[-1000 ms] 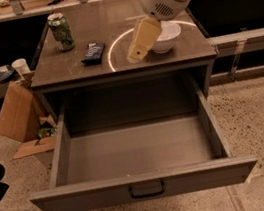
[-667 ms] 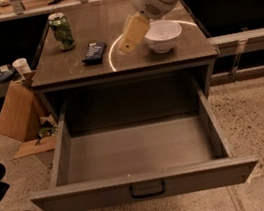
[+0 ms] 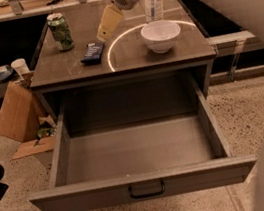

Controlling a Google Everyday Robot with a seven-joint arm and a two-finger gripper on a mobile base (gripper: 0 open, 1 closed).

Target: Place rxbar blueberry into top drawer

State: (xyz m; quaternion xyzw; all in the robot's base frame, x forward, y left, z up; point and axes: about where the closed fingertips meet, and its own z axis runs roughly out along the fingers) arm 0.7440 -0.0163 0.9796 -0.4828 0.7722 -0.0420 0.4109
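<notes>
The rxbar blueberry (image 3: 93, 53), a flat dark navy bar, lies on the cabinet top left of centre. The top drawer (image 3: 145, 186) stands pulled wide open and is empty, its dark handle at the front centre. My gripper (image 3: 107, 26), with yellowish fingers, hangs from the white arm just above and to the right of the bar, not touching it.
A green soda can (image 3: 60, 32) stands at the back left of the top. A white bowl (image 3: 161, 35) and a clear water bottle (image 3: 154, 0) stand to the right. A cardboard box (image 3: 15, 113) leans left of the cabinet. A white arm part fills the right edge.
My gripper has moved left across the cabinet top, from beside the white bowl to just above the rxbar blueberry. The bar and the drawer have not moved.
</notes>
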